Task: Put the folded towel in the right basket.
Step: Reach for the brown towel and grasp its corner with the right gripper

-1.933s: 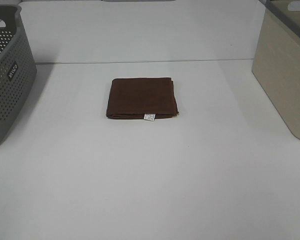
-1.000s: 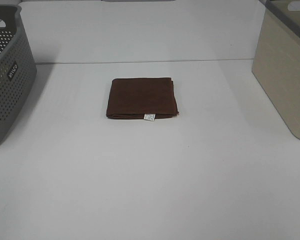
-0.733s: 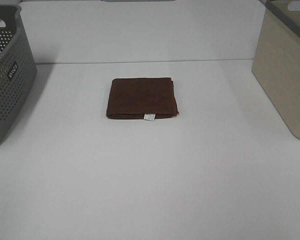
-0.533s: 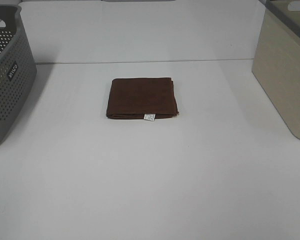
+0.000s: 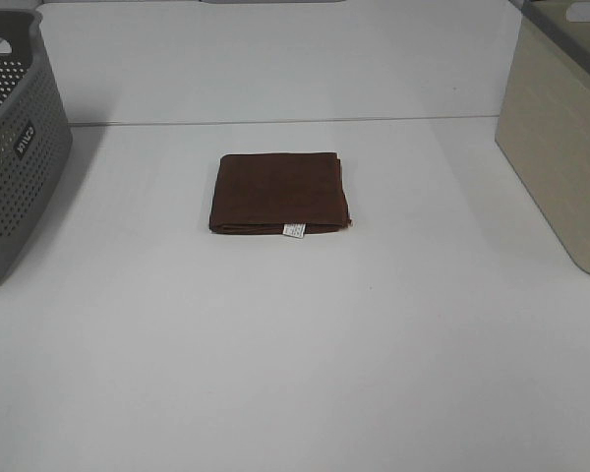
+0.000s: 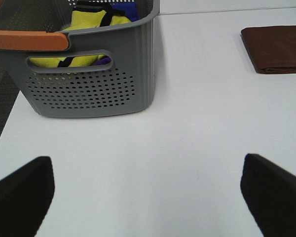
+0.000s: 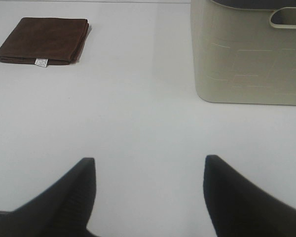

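Right gripper (image 7: 149, 162): fingers spread wide, holding nothing. Left gripper (image 6: 147, 163): likewise wide apart, empty. Folded towel (image 5: 279, 193) lies flat mid-desk (image 5: 295, 354), well ahead of both grippers and well apart from the right basket (image 5: 560, 147). Its labelled edge faces the grippers. Long axis seemingly left-right, though the towel is nearly square.

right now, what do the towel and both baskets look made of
Towel: brown soft cloth, matte, sewn tag. Left basket: grey plastic, probably, by its moulded holes. Right basket: beige, matte, likely plastic with embossed lines.
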Tool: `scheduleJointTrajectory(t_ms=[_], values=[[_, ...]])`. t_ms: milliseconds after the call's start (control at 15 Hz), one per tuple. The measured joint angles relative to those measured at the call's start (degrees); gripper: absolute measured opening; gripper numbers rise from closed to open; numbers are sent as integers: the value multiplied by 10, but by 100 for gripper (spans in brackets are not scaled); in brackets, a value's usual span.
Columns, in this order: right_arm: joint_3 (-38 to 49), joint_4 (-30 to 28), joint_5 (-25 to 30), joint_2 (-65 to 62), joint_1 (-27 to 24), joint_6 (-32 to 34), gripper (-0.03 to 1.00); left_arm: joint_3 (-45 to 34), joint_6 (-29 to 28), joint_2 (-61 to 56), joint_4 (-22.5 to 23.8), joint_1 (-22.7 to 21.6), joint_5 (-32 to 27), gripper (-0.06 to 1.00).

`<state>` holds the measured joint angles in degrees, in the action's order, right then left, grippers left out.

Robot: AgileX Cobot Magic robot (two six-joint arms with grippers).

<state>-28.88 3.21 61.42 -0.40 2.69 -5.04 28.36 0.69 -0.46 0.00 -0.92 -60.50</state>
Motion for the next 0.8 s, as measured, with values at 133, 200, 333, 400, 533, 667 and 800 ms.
scheduleJointTrajectory(t_ms=[133,200,333,400,533,667,800], values=[[0,0,0,0,0,0,61,0,0,0,0,0,0,97],[0,0,0,0,0,0,61,0,0,0,0,0,0,97],[0,0,0,0,0,0,61,0,0,0,0,0,0,97],[0,0,0,0,0,0,61,0,0,0,0,0,0,97],[0,0,0,0,0,0,61,0,0,0,0,0,0,97],[0,0,0,0,0,0,61,0,0,0,0,0,0,97],[0,0,0,0,0,0,61,0,0,0,0,0,0,97]])
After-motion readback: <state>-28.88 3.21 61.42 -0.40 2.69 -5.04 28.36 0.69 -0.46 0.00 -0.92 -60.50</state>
